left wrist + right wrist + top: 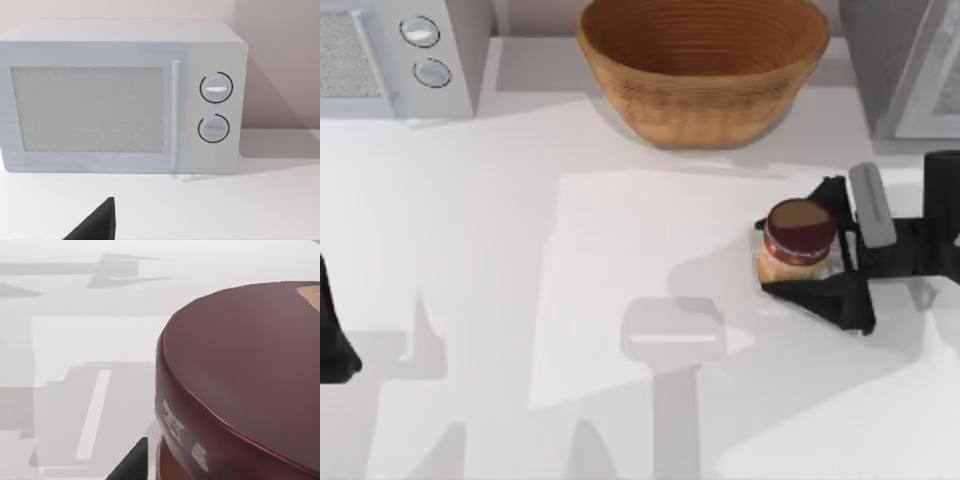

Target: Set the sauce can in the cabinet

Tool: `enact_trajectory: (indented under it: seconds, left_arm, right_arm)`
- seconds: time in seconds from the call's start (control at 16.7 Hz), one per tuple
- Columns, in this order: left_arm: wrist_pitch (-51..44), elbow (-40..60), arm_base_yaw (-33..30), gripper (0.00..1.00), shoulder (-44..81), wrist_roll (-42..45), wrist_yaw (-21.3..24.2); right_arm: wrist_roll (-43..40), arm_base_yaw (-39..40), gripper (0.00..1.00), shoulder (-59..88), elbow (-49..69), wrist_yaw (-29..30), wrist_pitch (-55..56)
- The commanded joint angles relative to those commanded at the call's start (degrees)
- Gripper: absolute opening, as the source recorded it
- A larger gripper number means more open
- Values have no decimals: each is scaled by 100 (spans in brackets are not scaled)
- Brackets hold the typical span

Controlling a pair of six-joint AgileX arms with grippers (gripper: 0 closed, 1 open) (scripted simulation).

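The sauce can (pixel 798 238) stands upright at the table's right side, with a maroon-brown top and an orange-yellow label. My right gripper (pixel 762 256) reaches in from the right edge, and its two black fingers press against the can's far and near sides. In the right wrist view the can's maroon lid (pixel 240 375) looms very close, with one dark fingertip (pixel 132 465) beside it. The cabinet (pixel 905 70) is the grey box at the back right corner, behind the right arm. My left gripper (pixel 332 340) is parked at the left edge.
A woven brown basket (pixel 705 65) stands at the back centre, left of the cabinet. A light grey microwave (pixel 395 55) with two round knobs fills the back left corner and faces the left wrist camera (pixel 120 100). The white tabletop is open in the middle.
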Motion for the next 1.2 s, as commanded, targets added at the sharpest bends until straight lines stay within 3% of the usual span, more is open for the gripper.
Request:
enact_trajectory:
  seconds: [0.48,1.2]
  left_arm:
    - [0,0,0,100,0,0,0]
    - [0,0,0,100,0,0,0]
  right_arm:
    - [0,0,2,0,0,0,0]
    - [5,-26,0,-195,40,6,-201]
